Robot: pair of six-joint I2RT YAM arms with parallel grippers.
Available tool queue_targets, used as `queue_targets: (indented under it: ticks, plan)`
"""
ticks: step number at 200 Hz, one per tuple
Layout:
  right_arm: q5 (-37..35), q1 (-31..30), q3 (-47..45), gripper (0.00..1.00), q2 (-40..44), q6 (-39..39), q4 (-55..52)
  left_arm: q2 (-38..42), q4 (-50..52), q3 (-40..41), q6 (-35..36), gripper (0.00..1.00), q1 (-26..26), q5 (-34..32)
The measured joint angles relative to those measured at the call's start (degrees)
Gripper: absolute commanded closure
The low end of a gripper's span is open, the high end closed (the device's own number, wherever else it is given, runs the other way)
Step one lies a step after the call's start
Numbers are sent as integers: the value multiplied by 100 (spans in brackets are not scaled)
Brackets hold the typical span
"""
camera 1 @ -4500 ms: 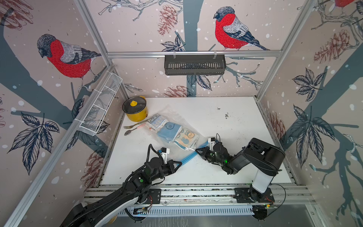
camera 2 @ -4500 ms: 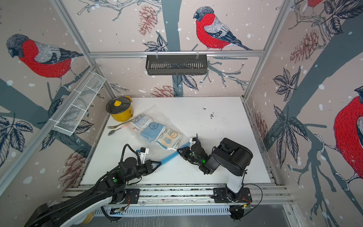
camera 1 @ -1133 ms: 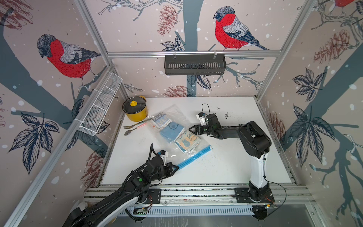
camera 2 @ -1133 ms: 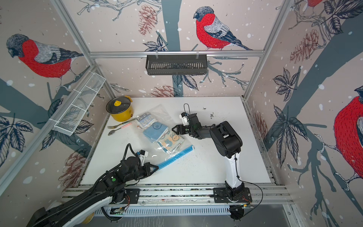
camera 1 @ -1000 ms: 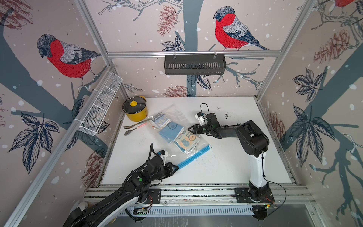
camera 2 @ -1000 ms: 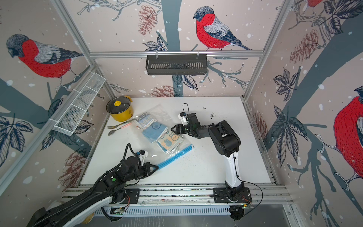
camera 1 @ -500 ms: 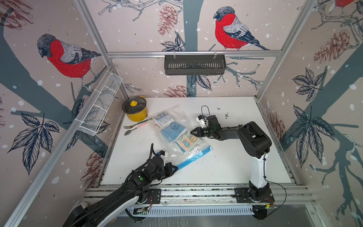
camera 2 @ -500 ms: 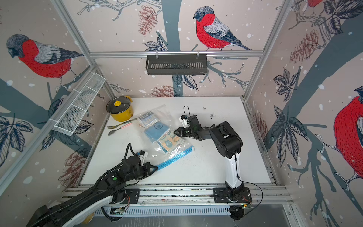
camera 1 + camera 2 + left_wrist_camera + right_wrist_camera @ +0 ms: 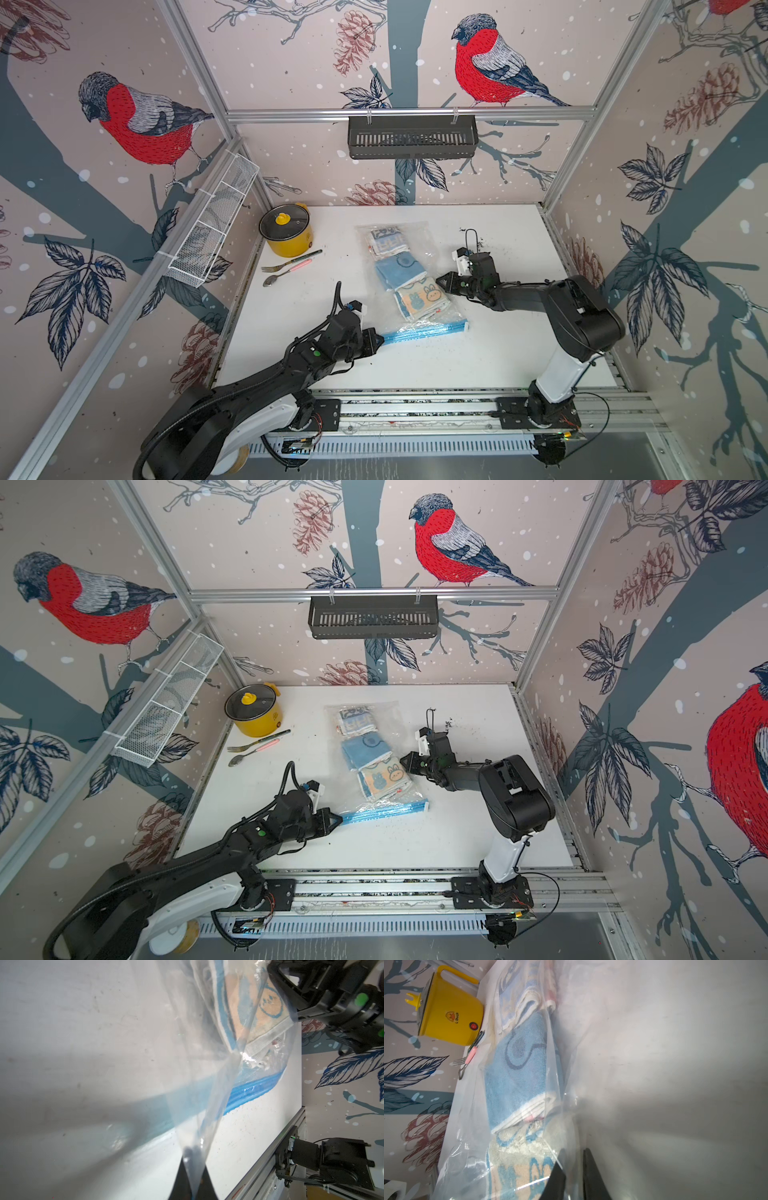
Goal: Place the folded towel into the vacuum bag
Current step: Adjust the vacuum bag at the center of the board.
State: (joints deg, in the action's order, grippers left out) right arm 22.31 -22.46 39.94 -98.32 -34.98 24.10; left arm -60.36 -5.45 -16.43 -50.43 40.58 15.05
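Nearby: pot (image 9: 286, 230), fork (image 9: 286, 264) and spoon (image 9: 276, 277) lie left of bag (image 9: 417, 243), apart from it.
Count: three folded towels (image 9: 401, 270); one bag, pot, fork, spoon.
Bag: flat mid-table, towels in a row inside, blue zip end nearest the arms.
Left gripper (image 9: 376, 337): clamped on the zip-end corner.
Right gripper (image 9: 442, 282): jaws nearly together, pinching the bag's side film.
Room: white table (image 9: 498, 345); bird-print walls, black rack (image 9: 411, 137), wire basket (image 9: 212, 232).

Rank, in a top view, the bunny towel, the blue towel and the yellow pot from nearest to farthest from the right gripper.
1. Bunny towel, in the vacuum bag, just beside the right gripper.
2. Blue towel, mid-bag, further back.
3. Yellow pot, far off on the left, at the back.
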Motion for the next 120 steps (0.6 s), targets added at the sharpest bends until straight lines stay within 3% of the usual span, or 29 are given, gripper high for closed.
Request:
queue_targets:
  ticks: [11, 35, 51, 80, 120]
  plan:
    - [-282, 28, -247, 80, 267, -105, -4, -446, -76, -232, 142, 100, 0, 0]
    - [-815, 35, -715, 64, 791, -251, -111, -1027, -317, -507, 398, 100, 4, 2]
    - [-1071, 31, -903, 49, 1071, -315, -186, -1145, -323, -656, 531, 88, 4, -2]
    - [-1412, 31, -929, 34, 1397, -407, -415, -1021, -184, -1003, 745, 49, 7, -474]
    - [-2009, 26, -859, 23, 2118, -426, -883, -195, 566, -1163, 745, 26, 2, -1805]
